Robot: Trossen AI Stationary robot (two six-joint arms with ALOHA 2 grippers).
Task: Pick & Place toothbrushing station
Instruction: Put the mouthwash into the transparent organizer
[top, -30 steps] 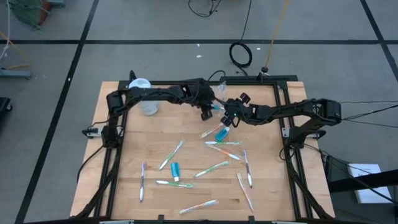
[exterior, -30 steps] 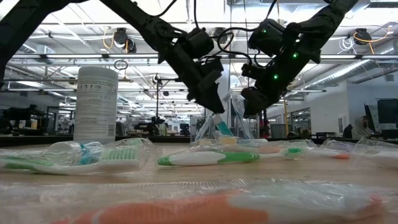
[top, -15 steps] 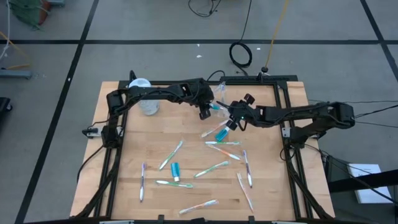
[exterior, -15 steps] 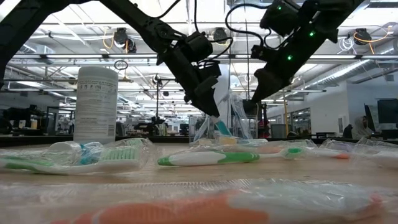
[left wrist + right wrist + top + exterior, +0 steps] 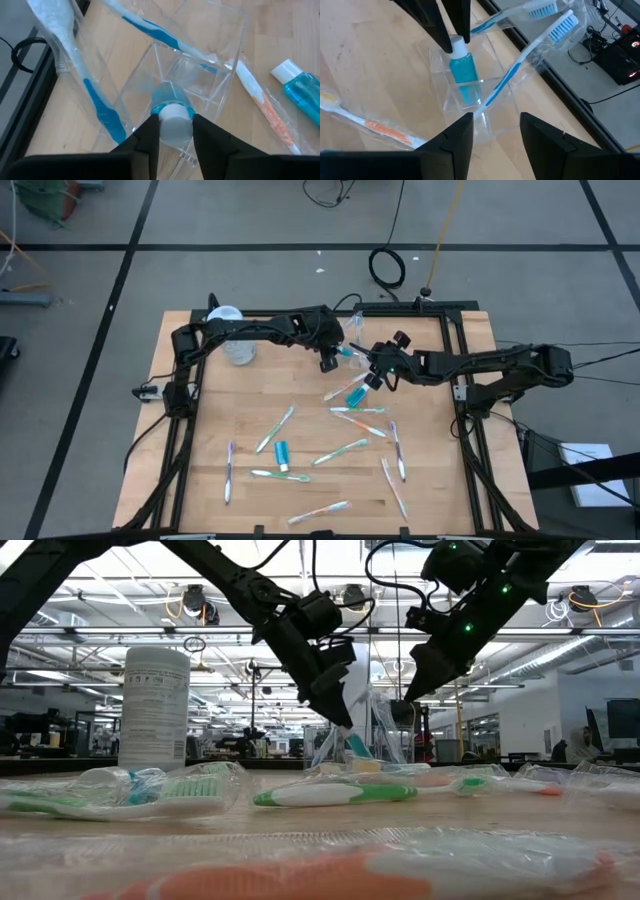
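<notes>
Clear cup point(image 5: 200, 65) stands near the table's point(image 5: 200, 470) 12 o'clock edge, holding two blue brushes point(image 5: 520, 60). Left gripper point(image 5: 175, 131) hangs over it, jaws pinching the white cap of one blue tube point(image 5: 462, 70), tube body inside the cup. Right gripper point(image 5: 495, 127) hovers just at the cup's 3 o'clock side, jaws spread, holding nothing. Two more tubes lie flat: one point(image 5: 354, 395) just at the cup's 6 o'clock, one point(image 5: 282, 454) mid-table. Roughly ten wrapped brushes point(image 5: 340, 452) are scattered toward 6 o'clock. The 9 o'clock side is bare wood. White container point(image 5: 232, 337) stands near the 11 o'clock corner.
</notes>
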